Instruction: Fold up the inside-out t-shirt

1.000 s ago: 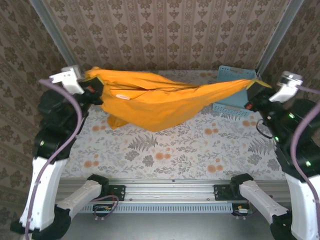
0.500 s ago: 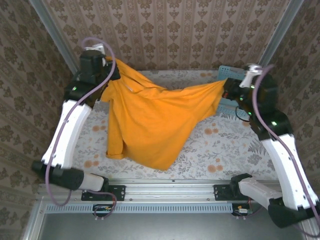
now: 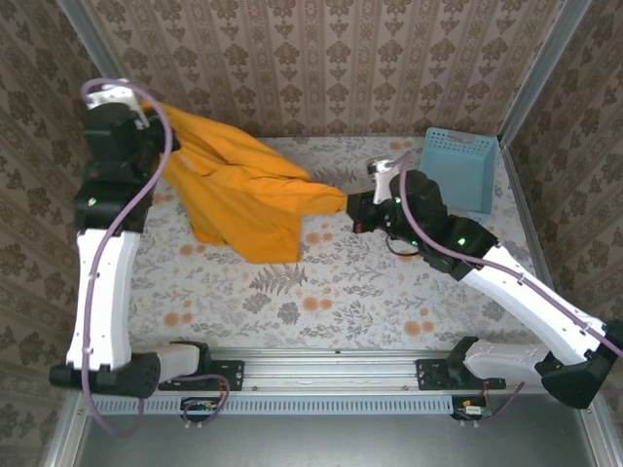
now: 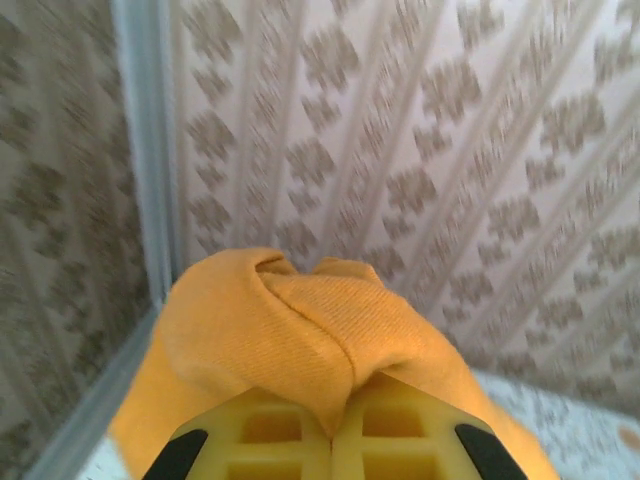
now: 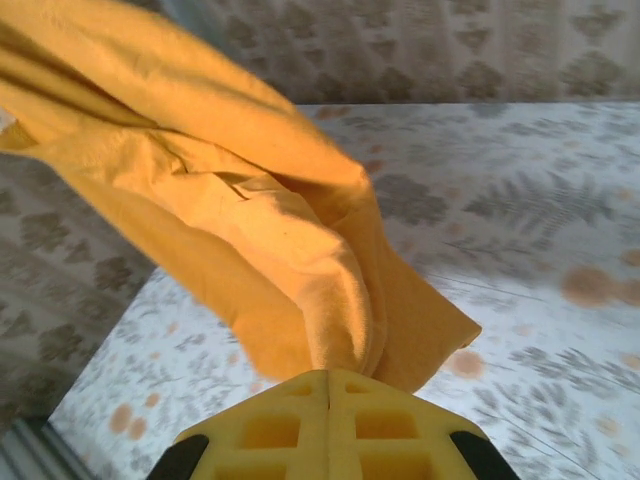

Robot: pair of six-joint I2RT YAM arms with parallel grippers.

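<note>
Left end effector (image 3: 148,115) clenched on one end of the inside-out t-shirt (image 3: 243,195), cloth bunched over its fingertips (image 4: 400,420). Right end effector (image 3: 350,206) clenched on the other end, high over the counter (image 3: 389,287). Shirt stretches bunched between the two and sags below the left one; counter contact unclear. Blue basket (image 3: 458,170) sits beyond the right end effector, apart.
</note>
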